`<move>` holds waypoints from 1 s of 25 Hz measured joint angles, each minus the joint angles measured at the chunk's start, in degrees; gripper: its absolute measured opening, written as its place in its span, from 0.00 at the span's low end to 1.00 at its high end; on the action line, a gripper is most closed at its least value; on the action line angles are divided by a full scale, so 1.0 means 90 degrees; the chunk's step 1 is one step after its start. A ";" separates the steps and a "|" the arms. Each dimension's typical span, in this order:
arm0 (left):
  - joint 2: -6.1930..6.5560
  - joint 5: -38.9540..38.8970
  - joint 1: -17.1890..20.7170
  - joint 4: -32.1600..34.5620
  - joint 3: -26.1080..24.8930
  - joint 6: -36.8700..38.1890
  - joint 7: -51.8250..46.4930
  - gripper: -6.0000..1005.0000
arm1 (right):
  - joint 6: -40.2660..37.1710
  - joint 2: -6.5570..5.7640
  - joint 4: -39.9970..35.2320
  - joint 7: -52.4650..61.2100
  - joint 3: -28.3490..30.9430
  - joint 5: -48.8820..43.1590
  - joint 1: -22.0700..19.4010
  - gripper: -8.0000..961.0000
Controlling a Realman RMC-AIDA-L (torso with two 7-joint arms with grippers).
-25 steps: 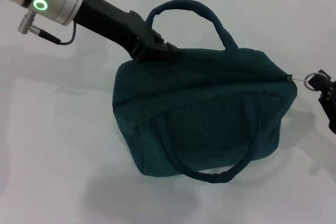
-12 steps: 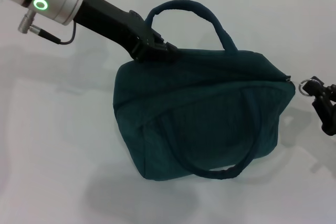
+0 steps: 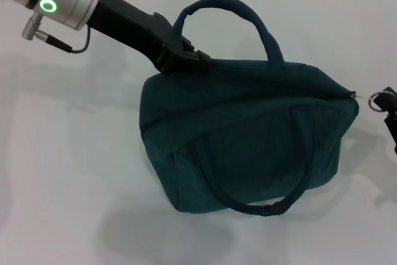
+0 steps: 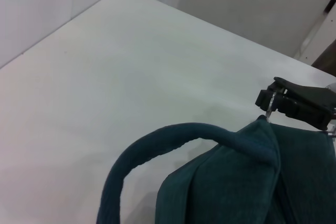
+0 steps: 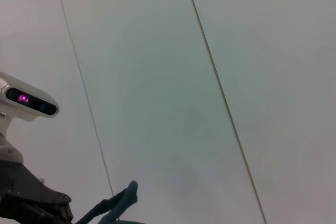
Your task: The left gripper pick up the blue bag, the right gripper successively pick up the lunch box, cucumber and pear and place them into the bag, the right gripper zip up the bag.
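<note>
Bag: teal cloth bag (image 3: pixel 248 134) lies in the middle of the white surface (image 3: pixel 74 172), one handle (image 3: pixel 229 13) arched up on the far side, the other handle (image 3: pixel 260 206) drooping over the near face.
Zip: top seam looks drawn together along its whole length, the line ending at the bag's right corner; judged from this, the zipping step is at or near its end.
Contents: lunch box, cucumber and pear are not visible anywhere on the surface; the bag bulges, so they are probably inside, though that cannot be seen.
Left gripper: left gripper (image 3: pixel 189 60) is clamped on the bag's far left top edge, beside the root of the upright handle, holding that end up.
Right gripper: right gripper (image 3: pixel 388 107) is at the right edge, just beside the bag's right corner; a small metal ring (image 3: pixel 374 101) sits at its tip with a thin link running to the corner. The left wrist view shows the gripper (image 4: pixel 270 100) pinched on the ring.
Risk, pull: if the right gripper hauls further right with the zip at its stop, the bag may be dragged out of the left gripper's hold or tipped over.
Risk, release: if the ring slips out early, any last gap in the seam is left unclosed; the corner is too small to judge that.
Risk, left hold: the grip is on a fold of soft cloth, which could creep under tension.
</note>
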 joint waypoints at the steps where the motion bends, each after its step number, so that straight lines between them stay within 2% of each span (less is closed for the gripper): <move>1: 0.0000 0.0001 0.0000 0.0000 0.0000 0.0000 0.0000 0.05 | 0.0015 0.0000 -0.0003 0.0000 0.0002 0.0003 -0.0001 0.02; 8: 0.0002 0.0015 0.0000 0.0000 -0.0004 0.0000 -0.0001 0.05 | 0.0472 -0.0006 0.0004 0.0012 -0.0017 -0.0015 0.0041 0.02; 25: 0.0002 0.0026 -0.0026 -0.0001 -0.0003 -0.0020 0.0007 0.05 | 0.0949 0.0009 -0.0042 0.0013 -0.0065 -0.0248 0.0112 0.02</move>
